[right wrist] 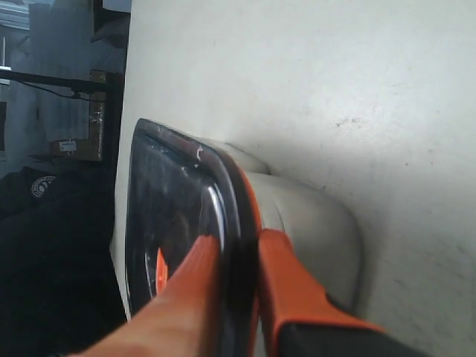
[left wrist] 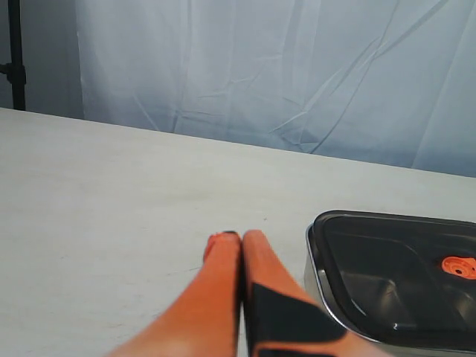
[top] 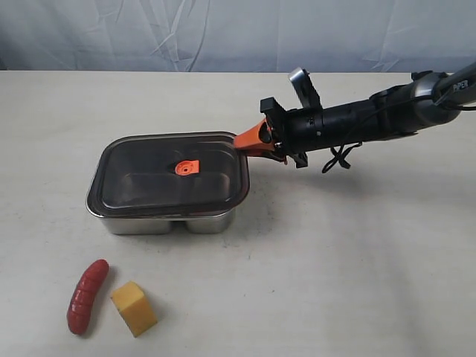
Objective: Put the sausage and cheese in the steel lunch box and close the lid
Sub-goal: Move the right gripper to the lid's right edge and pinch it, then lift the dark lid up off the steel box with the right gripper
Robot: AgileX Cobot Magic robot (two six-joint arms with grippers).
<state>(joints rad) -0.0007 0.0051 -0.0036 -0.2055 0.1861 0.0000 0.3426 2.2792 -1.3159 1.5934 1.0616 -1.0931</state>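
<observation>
Task is barely starting. The sausage (top: 87, 295) and the cheese (top: 134, 308) are both lying on the table (top: 357, 260), side by side and close but apart. They are out in front of the steel lunch box (top: 149, 223), well clear of it, and nothing is touching them.

The lid (top: 149, 167) is sitting on top of the box, orange valve (top: 187, 168) facing up. Both compartments are showing through the smoky plastic and look empty.

The right gripper (top: 249, 140) is reaching in from the right and pinching the lid's rim at the far right corner. The right wrist view confirms this: the right gripper (right wrist: 238, 245) has one orange finger above the lid (right wrist: 171, 208) and one below, just outside the steel wall (right wrist: 312, 223). I can't tell whether that corner is lifting yet.

The left gripper (left wrist: 239, 238) has its fingers pressed together with nothing between them. It is hanging well above bare table just beside the box wall (left wrist: 312, 260) and the lid (left wrist: 401, 260), doing nothing. It isn't showing in the exterior view.

My read is that no step is done. Left to do: get the lid off and set it aside, put the sausage in, put the cheese in, then put the lid back and press it shut. The current step looks like lid removal.
</observation>
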